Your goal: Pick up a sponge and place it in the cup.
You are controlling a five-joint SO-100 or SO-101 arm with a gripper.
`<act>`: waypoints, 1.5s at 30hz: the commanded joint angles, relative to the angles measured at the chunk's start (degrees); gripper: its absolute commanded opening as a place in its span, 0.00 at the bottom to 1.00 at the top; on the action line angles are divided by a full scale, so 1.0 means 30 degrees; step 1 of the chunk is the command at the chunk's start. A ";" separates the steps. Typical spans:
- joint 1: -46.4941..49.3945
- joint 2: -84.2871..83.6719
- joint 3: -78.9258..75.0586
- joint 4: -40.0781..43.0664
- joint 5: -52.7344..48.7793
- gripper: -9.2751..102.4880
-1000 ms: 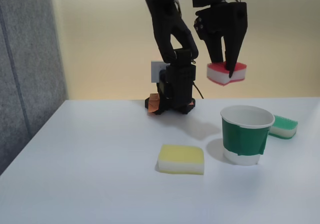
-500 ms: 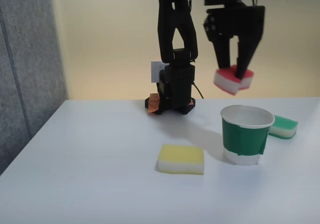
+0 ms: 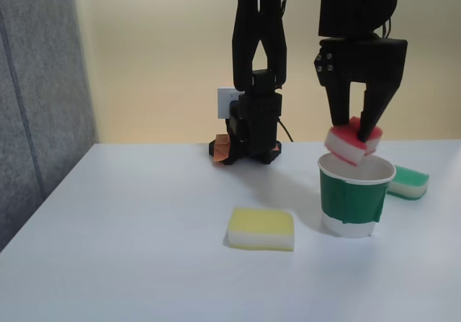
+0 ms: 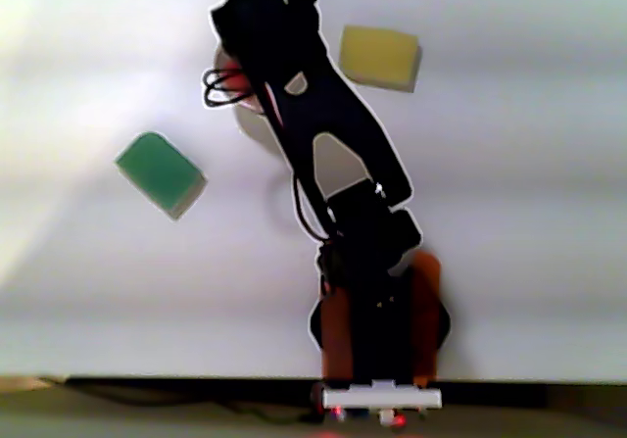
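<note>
1. The step in hand looks like the placing: in the fixed view the claw [image 3: 358, 136] hangs in the right half of the frame, clamped on the sponge [image 3: 351, 144]; the sponge sits tilted, red layer up, its lower edge right at the rim of the cup [image 3: 353, 196], and I cannot tell if it touches.
2. The cup stands upright on the surface [image 3: 144, 250], right of centre; its mouth looks wider than the sponge, so a drop should fit.
3. The next move, as I judge it, is a slight lowering and then letting the fingers part; the tilt could catch the rim on the near side, so the sponge should be centred first.
4. Room around: the green sponge [image 3: 408, 181] lies just behind the cup at right; the yellow sponge [image 3: 261, 229] lies lower centre, apart from the cup; the surface's left side is bare.
5. In the other view the arm [image 4: 323, 144] covers the cup's spot at upper centre; the picture is blurred.
</note>
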 commanded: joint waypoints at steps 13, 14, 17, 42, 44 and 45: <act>-0.0293 -0.0059 -0.1025 -0.0850 -0.0352 0.26; -0.0264 -0.0059 -0.1025 -0.0967 -0.0469 0.28; -0.0234 -0.0059 -0.0996 -0.1230 -0.0850 0.33; 0.0264 0.2607 -0.1553 0.0381 -0.0117 0.23; 0.0469 0.3574 -0.0967 0.0117 0.0176 0.20; 0.0615 0.4131 -0.0527 -0.0088 0.0264 0.18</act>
